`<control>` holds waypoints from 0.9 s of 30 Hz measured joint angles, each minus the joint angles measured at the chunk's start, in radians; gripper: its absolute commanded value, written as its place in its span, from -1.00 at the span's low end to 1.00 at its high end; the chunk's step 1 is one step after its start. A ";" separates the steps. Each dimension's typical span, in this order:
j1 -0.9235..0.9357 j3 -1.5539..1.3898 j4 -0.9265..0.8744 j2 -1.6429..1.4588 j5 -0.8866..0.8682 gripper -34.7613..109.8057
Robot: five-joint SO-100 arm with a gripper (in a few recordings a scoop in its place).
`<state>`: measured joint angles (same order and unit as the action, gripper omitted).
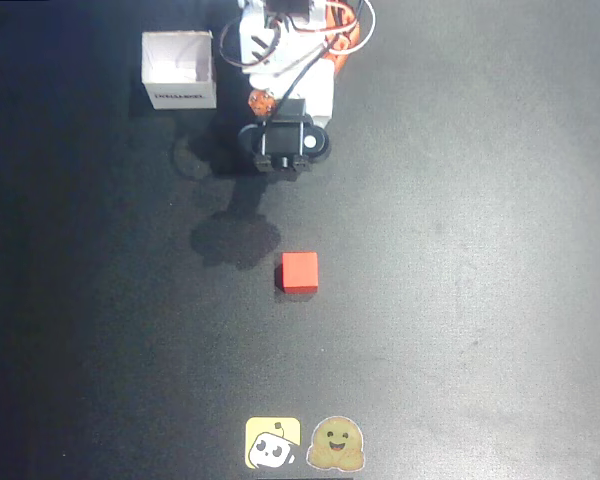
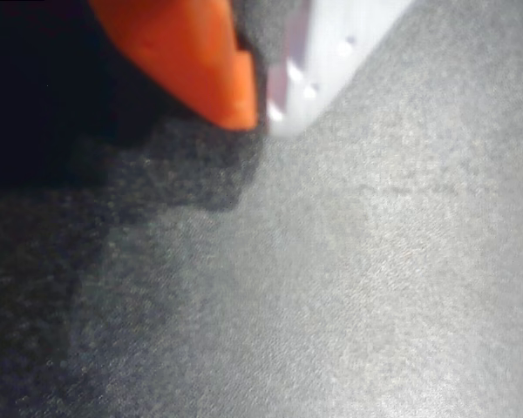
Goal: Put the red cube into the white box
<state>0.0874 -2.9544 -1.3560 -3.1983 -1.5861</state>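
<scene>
The red cube [image 1: 300,272] lies on the dark mat near the middle of the overhead view, nothing touching it. At the upper left the white box [image 1: 178,68] stands with its open top up and dark print on its near side. The arm is folded at the top centre, its black wrist [image 1: 285,145] to the right of the box and well above the cube. In the wrist view my gripper [image 2: 263,113] hangs over bare mat. Its orange finger [image 2: 200,61] and white finger [image 2: 322,61] meet at the tips, so it is shut with nothing held.
Two stickers lie at the bottom edge of the overhead view, a yellow one [image 1: 272,443] and a smiling face [image 1: 337,445]. The arm's white base and cables [image 1: 290,45] sit next to the box. Dark mat [image 1: 460,250] surrounds the cube.
</scene>
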 measured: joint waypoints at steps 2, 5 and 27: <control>0.000 0.006 -0.006 0.008 0.011 -0.43; -0.009 0.087 -0.008 0.057 0.032 -0.43; -0.057 0.856 0.081 1.150 0.034 -0.30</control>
<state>0.0307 -2.0985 -1.2747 -2.0479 -1.5524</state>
